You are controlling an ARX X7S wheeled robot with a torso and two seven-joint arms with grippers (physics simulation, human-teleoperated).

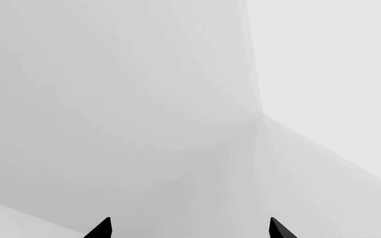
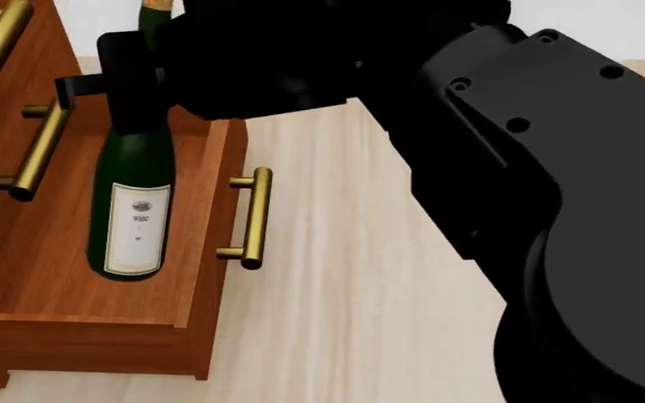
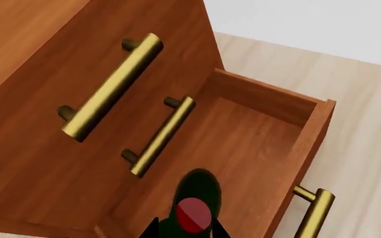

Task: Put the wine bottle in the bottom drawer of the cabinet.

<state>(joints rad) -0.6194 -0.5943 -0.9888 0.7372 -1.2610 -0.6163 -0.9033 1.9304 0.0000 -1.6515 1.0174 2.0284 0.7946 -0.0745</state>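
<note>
The right gripper (image 2: 121, 84) is clamped around the neck of the wine bottle (image 2: 132, 201), its black fingers (image 2: 76, 84) showing on either side of the dark glass near the upper left of the head view; in the right wrist view only the two fingertip points flank the bottle's top (image 3: 194, 213) at the lower edge of the frame. The bottle hangs upright, its white label facing the camera, and its base sits inside the open bottom drawer (image 2: 31, 285), though whether it touches the drawer floor cannot be told. The drawer is pulled out from the cabinet (image 3: 38, 59), its brass handle (image 2: 249, 218) on the front panel at centre frame. Two upper drawer handles (image 3: 111, 84) show on the cabinet face. The left gripper (image 1: 189, 230) shows two dark tips set well apart, with only pale wall behind them and nothing between them.
</note>
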